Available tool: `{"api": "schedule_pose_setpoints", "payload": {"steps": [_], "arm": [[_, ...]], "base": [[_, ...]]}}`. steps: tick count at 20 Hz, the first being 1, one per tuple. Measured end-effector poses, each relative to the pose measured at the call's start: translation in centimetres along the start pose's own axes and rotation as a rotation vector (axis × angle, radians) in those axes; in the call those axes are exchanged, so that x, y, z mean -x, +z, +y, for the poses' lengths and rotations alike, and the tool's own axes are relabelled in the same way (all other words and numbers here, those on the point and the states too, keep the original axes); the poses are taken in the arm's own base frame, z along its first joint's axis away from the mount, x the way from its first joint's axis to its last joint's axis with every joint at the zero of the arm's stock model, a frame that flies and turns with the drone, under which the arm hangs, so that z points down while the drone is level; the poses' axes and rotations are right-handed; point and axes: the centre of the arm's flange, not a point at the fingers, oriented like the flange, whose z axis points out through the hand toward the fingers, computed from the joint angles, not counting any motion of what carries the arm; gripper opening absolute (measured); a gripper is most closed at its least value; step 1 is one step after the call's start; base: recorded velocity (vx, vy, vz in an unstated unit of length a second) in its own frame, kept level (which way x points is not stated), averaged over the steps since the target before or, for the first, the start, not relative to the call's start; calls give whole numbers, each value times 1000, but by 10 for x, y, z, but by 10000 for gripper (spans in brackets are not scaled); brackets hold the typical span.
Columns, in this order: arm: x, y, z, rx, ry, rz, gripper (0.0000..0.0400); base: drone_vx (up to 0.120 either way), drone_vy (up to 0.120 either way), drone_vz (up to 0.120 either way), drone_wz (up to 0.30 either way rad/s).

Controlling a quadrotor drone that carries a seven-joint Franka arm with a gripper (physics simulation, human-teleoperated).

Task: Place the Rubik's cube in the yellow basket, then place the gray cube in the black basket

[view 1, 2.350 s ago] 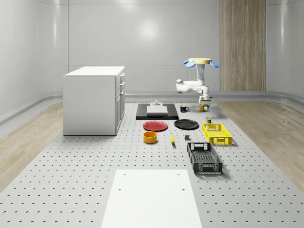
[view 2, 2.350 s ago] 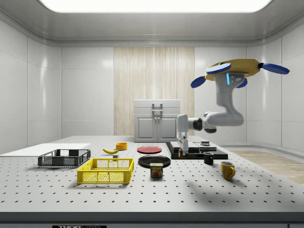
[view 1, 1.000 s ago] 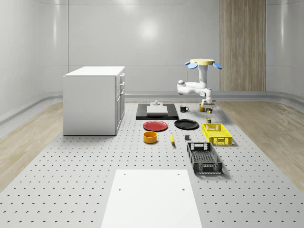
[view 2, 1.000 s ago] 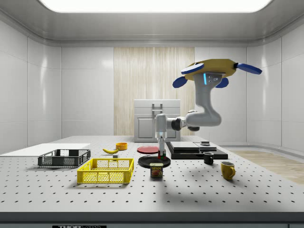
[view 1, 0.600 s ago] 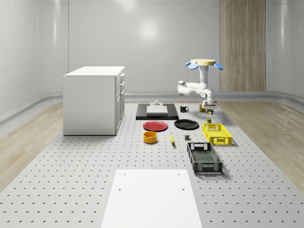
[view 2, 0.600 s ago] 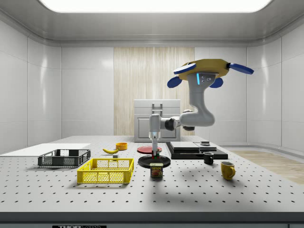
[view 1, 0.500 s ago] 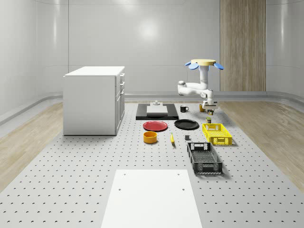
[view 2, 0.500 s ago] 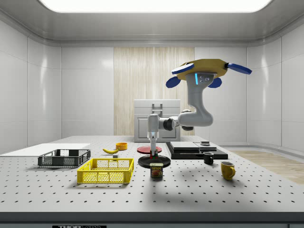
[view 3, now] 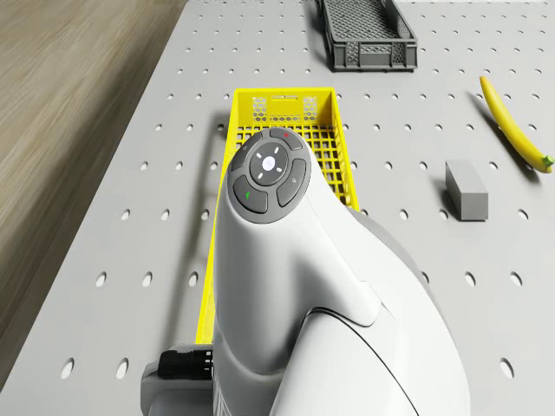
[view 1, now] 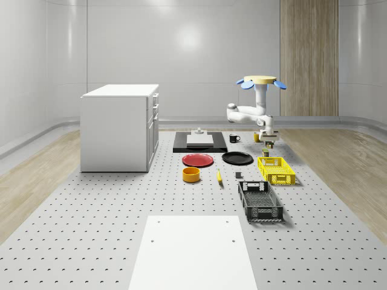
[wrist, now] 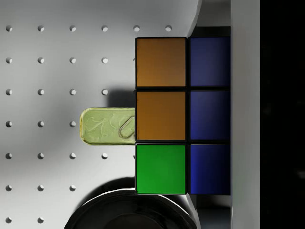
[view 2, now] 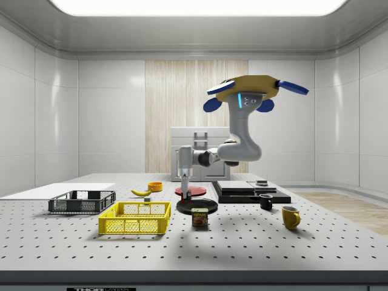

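Transit continues: the drone (view 2: 254, 90) has carried its gripper (view 2: 185, 193) along since a second ago, jaws closed on the Rubik's cube (wrist: 183, 116). Below the jaws lie a tin (wrist: 108, 126) and black plate (view 2: 196, 205); the yellow basket (view 2: 136, 217) sits just beyond, so release is near.

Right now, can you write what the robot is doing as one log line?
drone: hovering above table | gripper: shut on Rubik's cube, over Spam can | yellow basket: not reached
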Motion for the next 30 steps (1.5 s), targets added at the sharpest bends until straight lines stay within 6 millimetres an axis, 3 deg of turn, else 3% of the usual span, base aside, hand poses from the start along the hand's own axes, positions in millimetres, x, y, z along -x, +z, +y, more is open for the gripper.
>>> {"api": "schedule_pose_setpoints", "payload": {"steps": [30], "arm": [[0, 0, 0, 0, 0, 0, 325]], "base": [[120, -12, 0, 0]]}}
